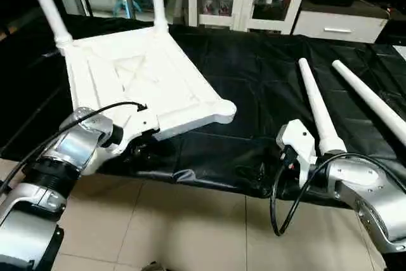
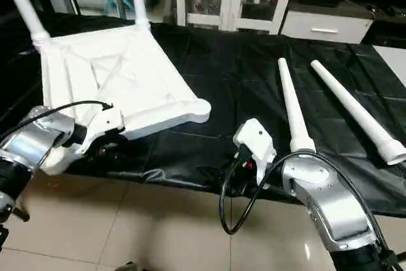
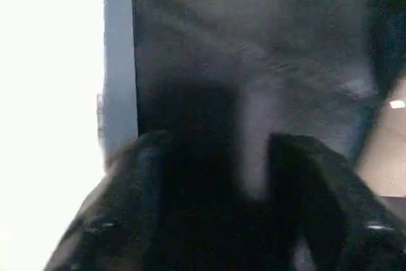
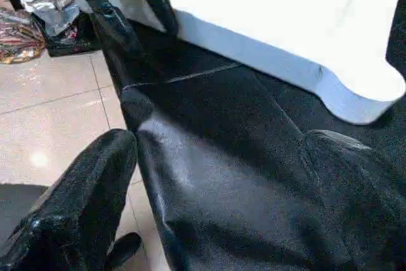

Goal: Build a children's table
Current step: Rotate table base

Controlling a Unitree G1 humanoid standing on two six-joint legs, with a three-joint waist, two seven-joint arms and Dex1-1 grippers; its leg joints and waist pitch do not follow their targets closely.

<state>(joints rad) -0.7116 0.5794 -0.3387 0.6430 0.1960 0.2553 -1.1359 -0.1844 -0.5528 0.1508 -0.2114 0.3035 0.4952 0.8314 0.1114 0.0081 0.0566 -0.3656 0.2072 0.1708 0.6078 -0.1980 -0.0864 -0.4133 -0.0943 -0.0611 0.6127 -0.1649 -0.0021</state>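
Black sheeting [image 1: 266, 93] covers the workbench, cabinets behind it. On it the tabletop [image 1: 139, 80] lies ribs up so its sockets face upward; two legs [image 1: 44, 4] already stand in its far corners. Two loose legs [image 1: 317, 106] lie beside it, ready to be taken. The left gripper [image 3: 216, 176] sits at the tabletop's near edge, fingers apart and holding nothing. The right gripper [image 4: 216, 188], wide and empty, hangs near the tabletop's near corner. Its wrist view shows floor clutter [image 4: 32, 11] beyond the bench edge.
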